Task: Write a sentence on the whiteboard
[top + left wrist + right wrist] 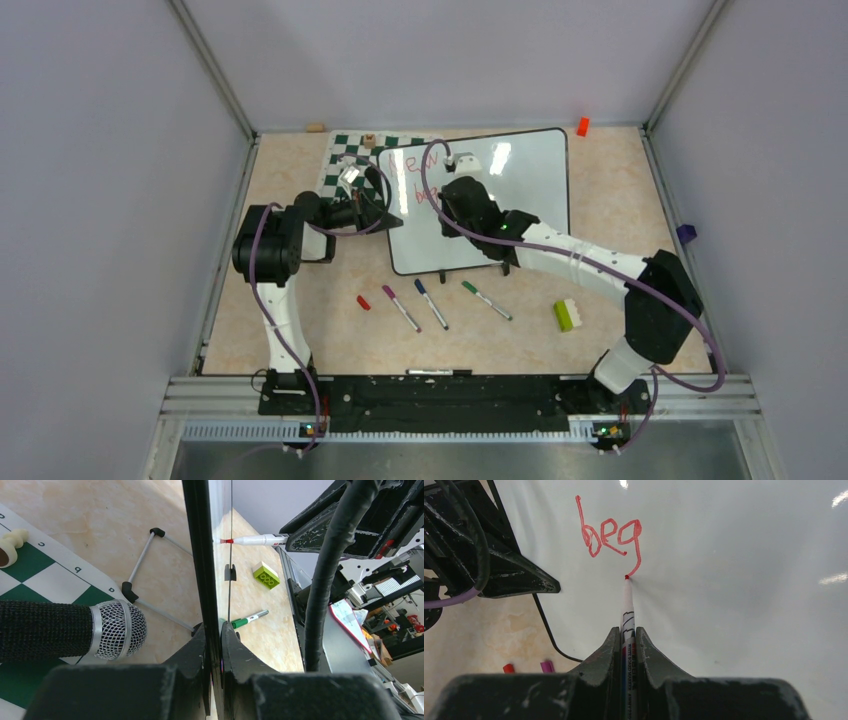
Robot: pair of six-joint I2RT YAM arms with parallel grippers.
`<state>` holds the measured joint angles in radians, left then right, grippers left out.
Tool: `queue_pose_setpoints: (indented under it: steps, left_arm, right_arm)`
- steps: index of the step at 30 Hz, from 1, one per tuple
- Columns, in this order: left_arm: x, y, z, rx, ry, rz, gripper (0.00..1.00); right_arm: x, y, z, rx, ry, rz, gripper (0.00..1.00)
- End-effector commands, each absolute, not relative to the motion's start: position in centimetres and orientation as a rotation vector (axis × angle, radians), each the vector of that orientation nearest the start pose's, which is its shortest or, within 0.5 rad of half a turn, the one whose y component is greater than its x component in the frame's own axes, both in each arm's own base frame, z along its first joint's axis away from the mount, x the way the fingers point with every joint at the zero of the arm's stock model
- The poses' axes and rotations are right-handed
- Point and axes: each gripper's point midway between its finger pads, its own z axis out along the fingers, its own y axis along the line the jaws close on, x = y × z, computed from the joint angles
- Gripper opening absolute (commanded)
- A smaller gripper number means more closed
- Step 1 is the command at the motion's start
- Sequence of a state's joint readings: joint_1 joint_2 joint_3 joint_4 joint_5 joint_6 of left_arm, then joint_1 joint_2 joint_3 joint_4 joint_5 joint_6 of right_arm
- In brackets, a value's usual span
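**Marker tip sits at the tail of the g**

The left gripper clamps the whiteboard at its 9 o'clock edge. The sentence stops at "beg" on its second line. The right gripper pinches a red marker that points to 12 o'clock, tip at the g's tail. Blank board lies toward 3 o'clock. No containers show.

The top camera is looking down from above and behind the arm bases, taking in the whole table from afar. The left wrist camera is sighting along the left gripper, very close and edge-on to the whiteboard, facing roughly 4 o'clock in the overhead view. The right wrist camera is looking along the right gripper, close over the board face, facing about 11 o'clock. Both wrist views are sharing the red marker; all three, the whiteboard.
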<state>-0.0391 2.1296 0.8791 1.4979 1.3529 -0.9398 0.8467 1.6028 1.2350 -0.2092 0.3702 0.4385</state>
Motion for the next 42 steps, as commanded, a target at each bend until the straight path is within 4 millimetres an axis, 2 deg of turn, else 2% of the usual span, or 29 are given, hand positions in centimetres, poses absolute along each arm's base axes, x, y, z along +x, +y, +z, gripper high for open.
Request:
queue_pose_setpoints:
  steps: [1, 6, 13, 19, 24, 28, 32, 42]
  left_arm:
    - [37.4, -19.4, 12.5, 0.805, 1.485, -1.453, 0.0]
    - [37.4, -19.4, 12.5, 0.805, 1.486, -1.453, 0.0]
    - [37.4, -19.4, 12.5, 0.804, 1.485, -1.452, 0.0]
    - [37.4, -19.4, 12.5, 0.804, 1.485, -1.453, 0.0]
    - [37.4, -19.4, 12.6, 0.805, 1.484, -1.452, 0.0]
    - [37.4, -19.4, 12.5, 0.805, 1.485, -1.453, 0.0]
    - [37.4, -19.4, 12.5, 0.805, 1.484, -1.452, 0.0]
    - [37.4, -19.4, 12.5, 0.804, 1.485, -1.452, 0.0]
  right_arm:
    - [35.0, 31.8, 18.6, -0.223, 2.1, 0.376, 0.0]
    - [35.3, 31.9, 19.8, -0.231, 2.087, 0.373, 0.0]
    - [34.3, 32.3, 22.5, -0.243, 2.028, 0.479, 0.0]
    - [34.4, 31.3, 24.0, -0.203, 1.981, 0.492, 0.0]
    - [35.0, 30.6, 24.5, -0.17, 1.955, 0.453, 0.0]
    - [34.7, 31.1, 24.0, -0.266, 1.939, 0.456, 0.0]
    - [35.1, 30.3, 24.1, -0.227, 1.933, 0.421, 0.0]
    - [36.0, 29.7, 24.0, -0.194, 1.908, 0.374, 0.0]
